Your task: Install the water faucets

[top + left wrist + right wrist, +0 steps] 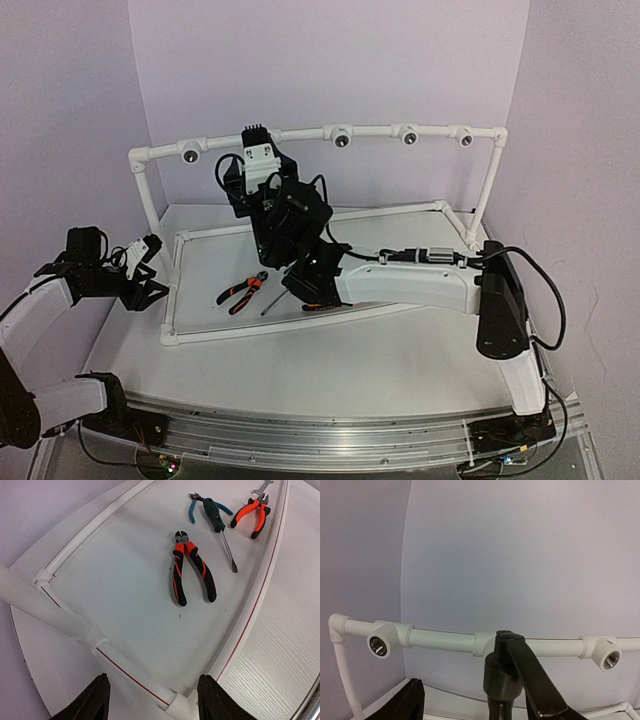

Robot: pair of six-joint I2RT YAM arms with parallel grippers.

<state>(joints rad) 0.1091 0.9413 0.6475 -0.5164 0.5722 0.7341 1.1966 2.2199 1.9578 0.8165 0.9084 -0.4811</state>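
Note:
A dark grey water faucet (pixel 502 677) with a bent lever handle stands in front of a middle fitting of the white upper pipe (pixel 442 641), between the fingers of my right gripper (pixel 480 705). Its jaws are open and the left finger (pixel 412 700) is well clear of the faucet. From above, the right gripper (pixel 258 140) is up against the upper pipe (pixel 310 134) and hides the faucet. My left gripper (pixel 155 702) is open over the near-left corner of the lower pipe frame (pixel 125 667), holding nothing.
Empty round sockets (pixel 379 645) (pixel 609 658) sit left and right along the upper pipe. Inside the lower frame lie orange-and-black pliers (pixel 192 570), a green-handled screwdriver (pixel 217 527), blue-handled pliers (pixel 191 511) and orange pliers (pixel 252 515). Walls close the back and sides.

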